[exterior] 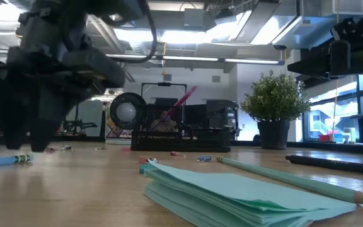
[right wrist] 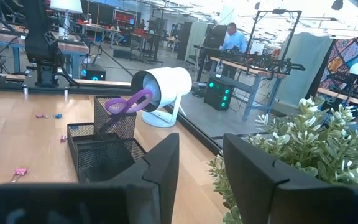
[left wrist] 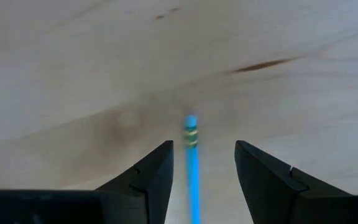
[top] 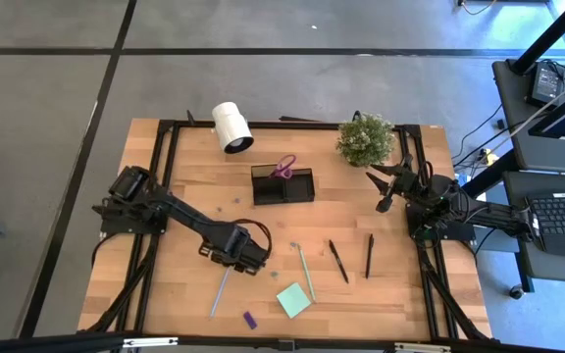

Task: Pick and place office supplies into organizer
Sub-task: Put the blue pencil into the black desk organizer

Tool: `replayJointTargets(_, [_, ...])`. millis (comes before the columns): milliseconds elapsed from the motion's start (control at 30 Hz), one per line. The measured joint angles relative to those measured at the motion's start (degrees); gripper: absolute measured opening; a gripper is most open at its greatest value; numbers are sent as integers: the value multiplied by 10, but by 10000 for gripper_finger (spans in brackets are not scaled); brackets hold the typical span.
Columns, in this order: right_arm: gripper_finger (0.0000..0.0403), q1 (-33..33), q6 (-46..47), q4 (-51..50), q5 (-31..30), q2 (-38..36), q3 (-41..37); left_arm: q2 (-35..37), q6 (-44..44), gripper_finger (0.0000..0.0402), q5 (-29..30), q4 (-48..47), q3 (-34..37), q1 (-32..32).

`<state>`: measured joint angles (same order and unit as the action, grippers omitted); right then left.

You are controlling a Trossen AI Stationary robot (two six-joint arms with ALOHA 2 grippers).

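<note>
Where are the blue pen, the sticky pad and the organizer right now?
Blue pen (left wrist: 192,168), left wrist view, on its shaft between the fingers.
Sticky pad (top: 293,300), high view, middle of its top sheet.
Organizer (top: 284,188), high view, on its lower compartment's wall.

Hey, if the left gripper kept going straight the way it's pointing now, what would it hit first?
Most likely the blue pencil. The left gripper points down at the table with its fingers open either side of the pencil, so it would probably meet that, then the wood. How far off it is remains unclear.

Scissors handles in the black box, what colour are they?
Purple. The scissors stand in the organizer, clearest in the right wrist view.
</note>
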<state>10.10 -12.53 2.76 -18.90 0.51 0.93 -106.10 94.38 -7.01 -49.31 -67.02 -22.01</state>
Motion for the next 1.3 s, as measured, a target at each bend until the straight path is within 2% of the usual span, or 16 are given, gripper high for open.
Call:
replayJointTargets(167, [129, 0, -1, 0, 0, 0, 0, -12, 0, 166, 4, 0, 0, 0])
replayJointTargets(400, [129, 0, -1, 0, 0, 0, 0, -12, 10, 164, 41, -7, 0, 0])
replayJointTargets(600, [129, 0, -2, 0, 0, 0, 0, -20, 10, 164, 26, -12, -1, 1])
replayJointTargets(1300, [129, 0, 0, 0, 0, 0, 0, -22, 24, 164, 43, -1, 0, -4])
